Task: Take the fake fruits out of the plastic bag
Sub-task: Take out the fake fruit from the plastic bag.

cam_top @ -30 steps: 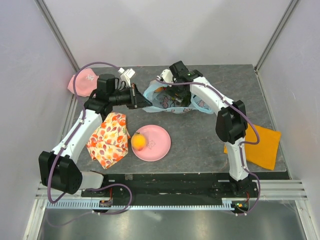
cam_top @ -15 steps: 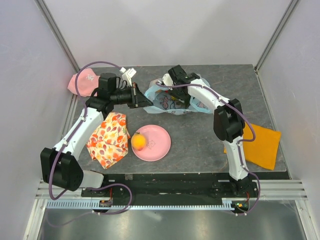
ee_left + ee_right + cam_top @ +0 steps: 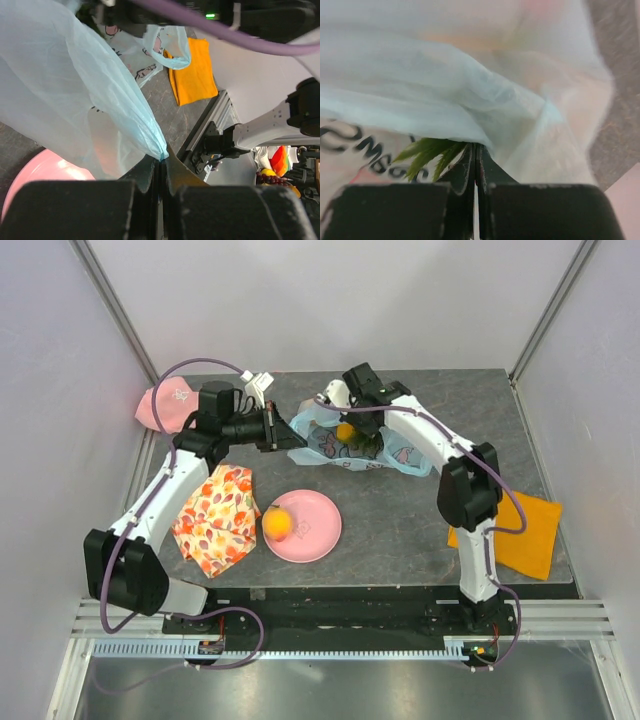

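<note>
The plastic bag [image 3: 400,452] lies at the table's [image 3: 420,530] 12 o'clock, crumpled, mouth facing 9 o'clock; the left gripper [image 3: 284,430] meets it from that side, jaws pressed right together on a pinch of the bag's thin blue rim [image 3: 161,162], the film fanning away from the tips toward 11 o'clock in the left wrist view. The right gripper [image 3: 352,430] reaches into the bag from 12 o'clock; its jaws are closed to a hairline [image 3: 475,150], and the green leaves of the mini pineapple [image 3: 427,152] sprout from just beside the tips at 8 o'clock, seemingly caught there, with bag film draped over them; from above, its orange body [image 3: 345,432] shows in the bag's mouth. An orange ball [image 3: 278,523] sits at 9 o'clock on the pink plate [image 3: 320,530]; the floral cloth [image 3: 218,515] lies just beyond at 9 o'clock, the orange cloth [image 3: 525,530] at the table's 4 o'clock.
</note>
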Controlling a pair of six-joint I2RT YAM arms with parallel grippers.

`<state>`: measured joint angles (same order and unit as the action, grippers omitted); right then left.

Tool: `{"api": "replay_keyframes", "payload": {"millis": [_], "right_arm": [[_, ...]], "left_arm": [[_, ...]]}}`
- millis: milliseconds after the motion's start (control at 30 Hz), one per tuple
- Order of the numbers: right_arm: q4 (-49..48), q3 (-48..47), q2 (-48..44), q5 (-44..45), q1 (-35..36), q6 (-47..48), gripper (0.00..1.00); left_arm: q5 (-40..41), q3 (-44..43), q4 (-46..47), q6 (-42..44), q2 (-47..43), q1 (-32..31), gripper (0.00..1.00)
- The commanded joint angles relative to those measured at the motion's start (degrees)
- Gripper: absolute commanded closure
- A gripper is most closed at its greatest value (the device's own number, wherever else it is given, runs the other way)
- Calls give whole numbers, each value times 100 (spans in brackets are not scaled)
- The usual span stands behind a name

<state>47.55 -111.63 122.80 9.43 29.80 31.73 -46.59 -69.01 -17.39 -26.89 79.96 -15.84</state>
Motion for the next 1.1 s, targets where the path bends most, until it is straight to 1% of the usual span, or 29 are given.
{"api": "replay_keyframes", "payload": {"millis": [0, 200, 267, 400, 433, 500, 533, 600, 633, 767, 833, 867, 933, 967, 1000, 1067], "right_arm": [[7, -122, -1467, -933, -1, -97, 100], [508, -218, -2145, -1882, -9, -456, 100], [615, -271, -2278, -2059, -45, -632, 100], [729, -438, -2769, -2822, -80, -992, 100], [729, -490, -2840, -3224, -80, -1141, 100], [755, -692, -2955, -3552, -71, -1370, 100], [799, -841, -2964, -3928, -80, -1545, 100], [949, -878, -3042, -4394, -62, -1564, 100], [949, -712, -3113, -4667, -45, -1486, 100], [1132, -307, -3385, -4994, 227, -1196, 100], [1160, -280, -3438, -4908, 420, -1090, 100], [1082, -297, -3526, -4672, 656, -1037, 100], [845, -280, -3658, -4189, 912, -1019, 100], [591, -254, -3789, -4030, 1053, -993, 100], [484, -236, -3851, -3741, 1097, -949, 100], [282, -227, -3948, -3581, 1124, -931, 100]], "left_arm": [[18, -393, 192, -9, 107, -7, 98], [97, -613, 227, 70, 265, -7, 98], [150, -683, 218, 140, 300, -7, 98], [238, -868, 96, 377, 371, -7, 98], [299, -886, 26, 430, 388, -7, 98], [343, -947, -19, 553, 406, -7, 98], [378, -973, -36, 580, 415, -7, 98], [431, -1061, -81, 676, 467, -7, 98], [466, -1096, -107, 729, 494, -7, 98], [572, -1299, -212, 993, 634, -7, 98], [598, -1395, -256, 1019, 713, -7, 98], [590, -1456, -274, 1020, 731, -7, 98], [546, -1492, -353, 1037, 784, -7, 98], [572, -1475, -370, 1046, 784, 1, 98], [589, -1440, -379, 1063, 784, 2, 98], [686, -1370, -406, 1142, 749, -7, 98]]}}
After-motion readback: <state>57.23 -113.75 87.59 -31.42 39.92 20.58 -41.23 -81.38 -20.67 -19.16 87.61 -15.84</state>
